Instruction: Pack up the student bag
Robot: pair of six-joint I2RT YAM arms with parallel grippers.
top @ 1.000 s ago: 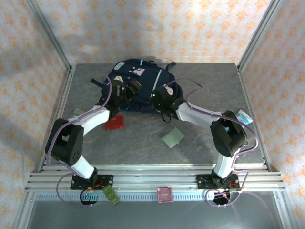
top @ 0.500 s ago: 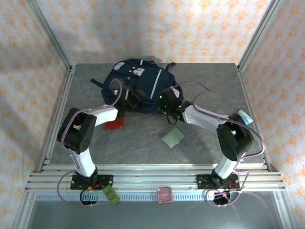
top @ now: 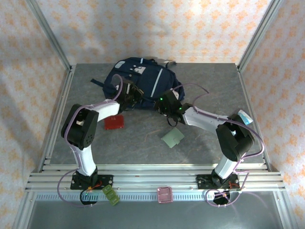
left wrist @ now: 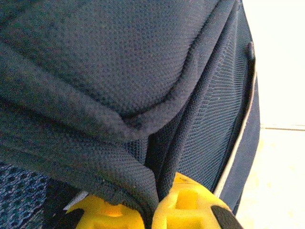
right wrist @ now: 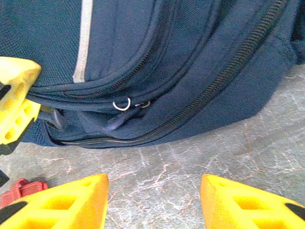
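Packing looked barely started: left gripper (left wrist: 150, 212) pinched fabric of the student bag (top: 143, 78), right gripper (right wrist: 152, 191) held its jaws spread, red item (top: 114, 123) and green item (top: 172, 137) lay unpacked.

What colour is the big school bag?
The student bag is navy blue with pale grey stripes; the top external view shows it best.

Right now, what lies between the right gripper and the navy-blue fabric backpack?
A bare strip of grey marbled tabletop, in the right wrist view; the open right gripper stands short of the navy-blue fabric backpack.
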